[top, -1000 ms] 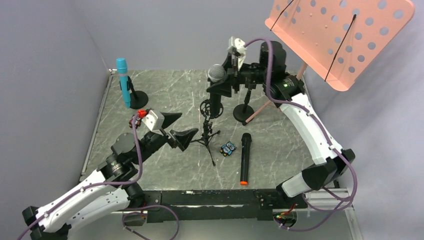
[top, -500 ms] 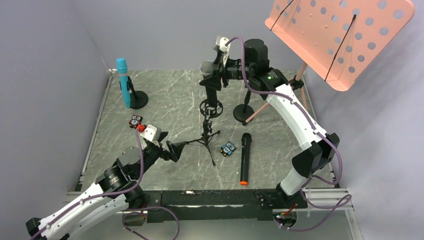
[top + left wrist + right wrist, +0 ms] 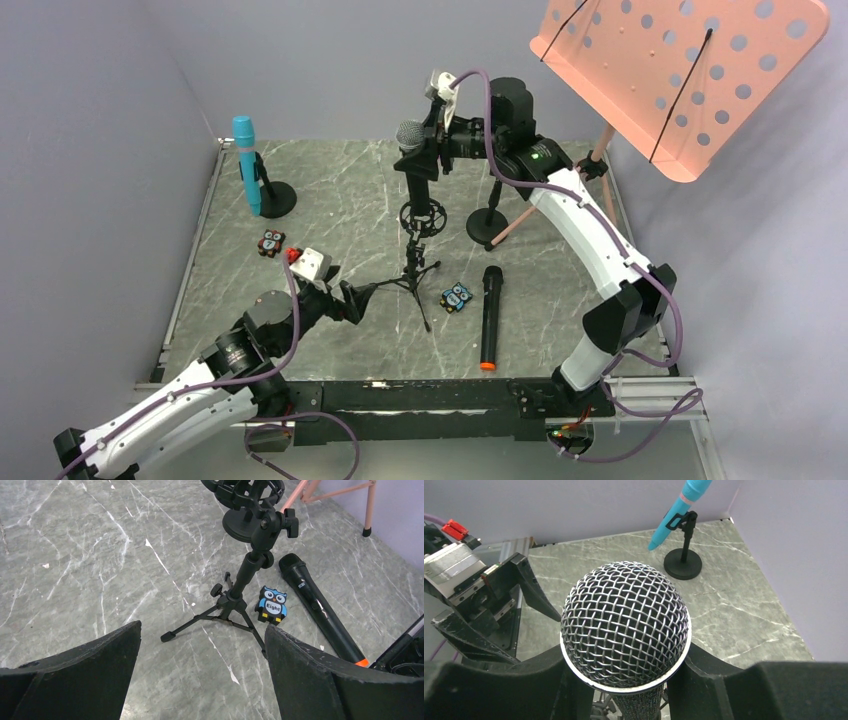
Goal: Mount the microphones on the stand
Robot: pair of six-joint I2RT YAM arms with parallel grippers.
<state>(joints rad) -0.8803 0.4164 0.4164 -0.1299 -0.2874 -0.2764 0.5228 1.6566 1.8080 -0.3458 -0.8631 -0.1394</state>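
Grey marble tabletop [image 3: 330, 200], lilac walls [image 3: 90, 150] behind. Right gripper [image 3: 428, 152] is clamping the black microphone with silver mesh head [image 3: 625, 625], fingers [image 3: 499, 690] pressing on both sides of the body just under the head. This mic is standing near upright in the claw, long axis vertical. Mesh head is pointing up above the fingers, tail pointing down at the shock-mount ring [image 3: 422, 215] of the tripod stand [image 3: 415, 270] directly below the claw (tail inside the ring or not, cannot tell).

Left gripper [image 3: 202, 630] is hovering low, jaws spread wide and holding nothing, facing the tripod's legs just ahead of it.

All-black microphone with orange end ring [image 3: 489, 318] is lying flat on the table past the tripod from the left claw, long axis running near-to-far, orange end pointing toward the arm bases. Blue owl figure [image 3: 457, 297] is sitting between it and the tripod.

Light blue microphone [image 3: 245, 165] is sitting clipped in a round-base stand [image 3: 277, 200], well off to the right claw's left, tilting slightly, head up.
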